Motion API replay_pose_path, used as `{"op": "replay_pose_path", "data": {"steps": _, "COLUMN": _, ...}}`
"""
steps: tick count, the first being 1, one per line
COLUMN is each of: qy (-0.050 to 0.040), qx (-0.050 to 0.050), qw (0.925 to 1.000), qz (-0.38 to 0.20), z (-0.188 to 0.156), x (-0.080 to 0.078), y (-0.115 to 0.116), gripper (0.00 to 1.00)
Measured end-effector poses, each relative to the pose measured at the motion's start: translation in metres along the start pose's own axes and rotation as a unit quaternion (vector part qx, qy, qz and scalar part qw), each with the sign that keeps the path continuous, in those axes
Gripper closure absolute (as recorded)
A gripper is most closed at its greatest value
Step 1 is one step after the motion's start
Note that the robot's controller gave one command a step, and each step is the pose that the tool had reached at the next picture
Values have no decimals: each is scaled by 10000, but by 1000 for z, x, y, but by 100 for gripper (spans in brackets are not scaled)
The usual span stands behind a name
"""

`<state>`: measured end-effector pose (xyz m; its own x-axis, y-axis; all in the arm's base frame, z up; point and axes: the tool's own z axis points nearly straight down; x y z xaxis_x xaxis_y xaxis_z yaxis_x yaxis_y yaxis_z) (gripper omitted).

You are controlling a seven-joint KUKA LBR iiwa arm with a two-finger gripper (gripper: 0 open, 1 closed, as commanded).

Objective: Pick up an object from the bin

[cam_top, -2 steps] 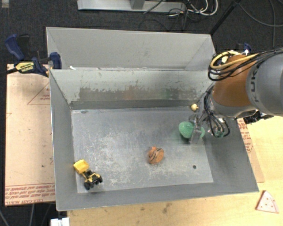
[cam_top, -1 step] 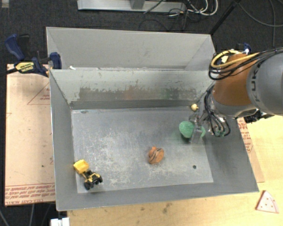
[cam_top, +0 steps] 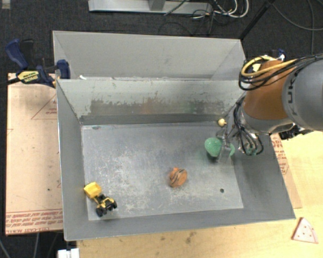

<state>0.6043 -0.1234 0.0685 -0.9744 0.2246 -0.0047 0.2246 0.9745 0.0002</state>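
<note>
A round green thing (cam_top: 211, 146) lies at the right side of the bin floor, close to the right wall. My gripper (cam_top: 230, 142) is low in the bin right beside it, touching or nearly touching its right edge; a bit of green also shows just under the gripper. Whether the green thing sits inside the gripper I cannot make out. A small brown-orange lump (cam_top: 177, 177) rests on the floor to the lower left of the gripper, well apart from it.
A yellow and black toy vehicle (cam_top: 99, 198) sits in the bin's front left corner. The arm with its orange cover and cables reaches over the right wall. A small cream ball (cam_top: 222, 122) shows just above the gripper.
</note>
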Motion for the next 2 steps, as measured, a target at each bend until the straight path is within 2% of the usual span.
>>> {"op": "replay_pose_path", "data": {"steps": 1, "qy": 35, "qx": -1, "qw": 10000, "qz": 4, "z": -6, "x": 2, "y": 0, "gripper": 100}}
{"op": "replay_pose_path", "data": {"steps": 2, "qy": 50, "qx": -3, "qw": 10000, "qz": 2, "z": -27, "x": 3, "y": 0, "gripper": 100}}
